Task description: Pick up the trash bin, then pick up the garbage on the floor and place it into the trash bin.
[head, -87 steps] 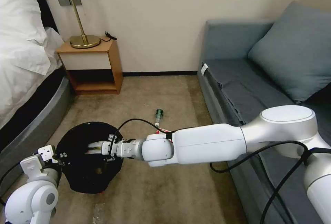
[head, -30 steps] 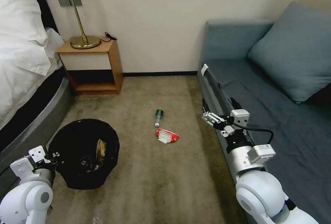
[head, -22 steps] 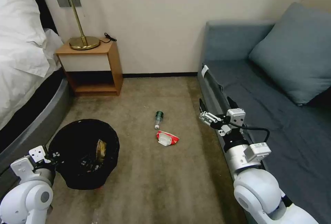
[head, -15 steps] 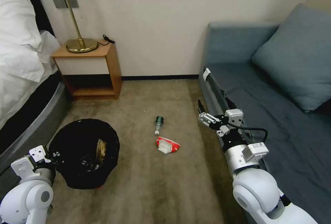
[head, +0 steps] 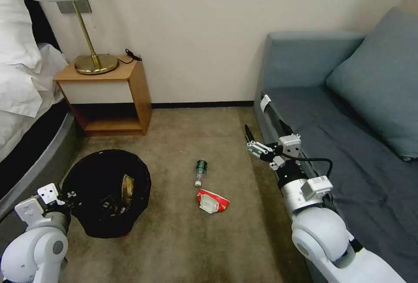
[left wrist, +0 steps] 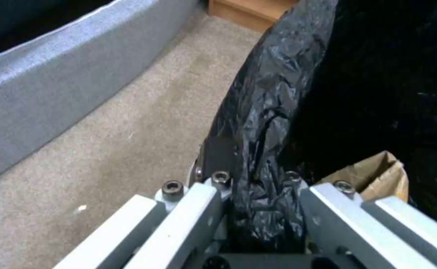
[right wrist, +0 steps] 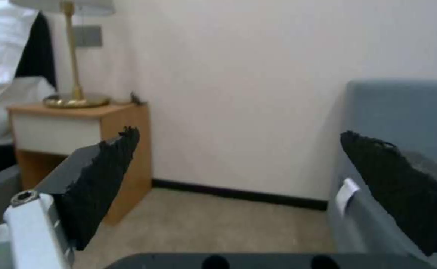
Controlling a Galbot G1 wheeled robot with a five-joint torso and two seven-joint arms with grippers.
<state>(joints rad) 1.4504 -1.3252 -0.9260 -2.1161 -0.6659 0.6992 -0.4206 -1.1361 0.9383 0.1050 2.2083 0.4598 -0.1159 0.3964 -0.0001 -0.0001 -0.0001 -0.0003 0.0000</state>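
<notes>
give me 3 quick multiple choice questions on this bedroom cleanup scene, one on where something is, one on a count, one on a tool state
1. Where does the red-white packet lie?
A. on the sofa
B. on the carpet beside the small bottle
C. on the nightstand

2. How many litter items lie on the carpet outside the trash bin?
A. two
B. four
C. none

3. What state is the right tool in?
A. shut on the bottle
B. shut on the packet
C. open, holding nothing

Answers: 1 B, it lies just next to the bottle. 2 A, packet and bottle. 3 C, the right wrist view shows its fingers spread apart.
</notes>
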